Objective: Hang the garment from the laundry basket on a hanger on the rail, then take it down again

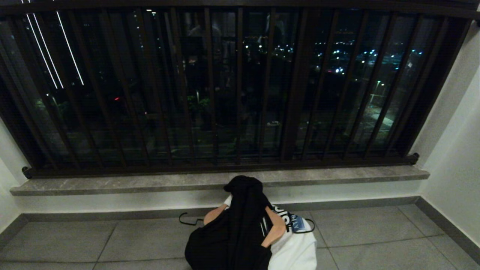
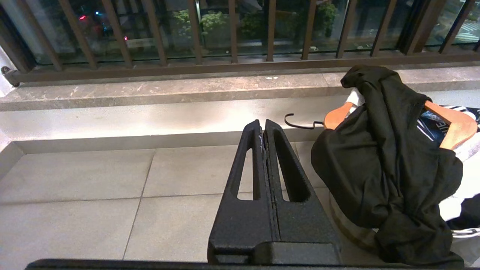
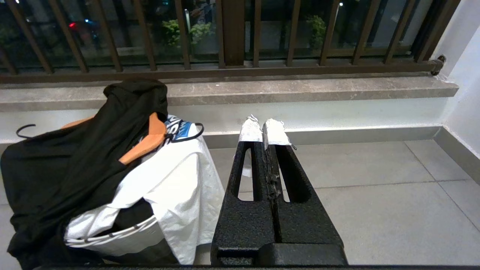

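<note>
- Laundry basket (image 3: 112, 234), small, round and soft, black-and-white sided with a whitish rim, standing on the grey tiled floor (image 1: 375, 232) at 6 o'clock in the head view, just short of the low white wall under the window.
- Heaped over its top: black fabric garment (image 1: 232, 232), draped high and spilling down the side at 7 o'clock.
- Beneath and beside that, toward 5 o'clock, white cloth garment (image 1: 296, 251) with a dark printed patch, hanging over the rim.
- Wooden hanger (image 1: 275, 228), orange-brown, lying across the pile under the black fabric, both shoulders poking out.
- Black wire hook (image 1: 187, 220) sticking out toward 9 o'clock above the floor; thin black loop (image 1: 305, 228) showing at 3 o'clock.
- Grey stone sill (image 1: 330, 175) running across behind the basket, with dark brown window bars (image 1: 240, 86) above it and night lights beyond.
- Left hand (image 2: 263, 125), black, fingers pressed together, gripping nothing, held above the floor at 9 o'clock of the basket, apart from the clothes.
- Right hand (image 3: 265, 125), black with white-wrapped fingertips (image 3: 250, 131), likewise closed and empty, held at 3 o'clock of the basket, just beside the white cloth.
- Neither hand visible from the head camera.
</note>
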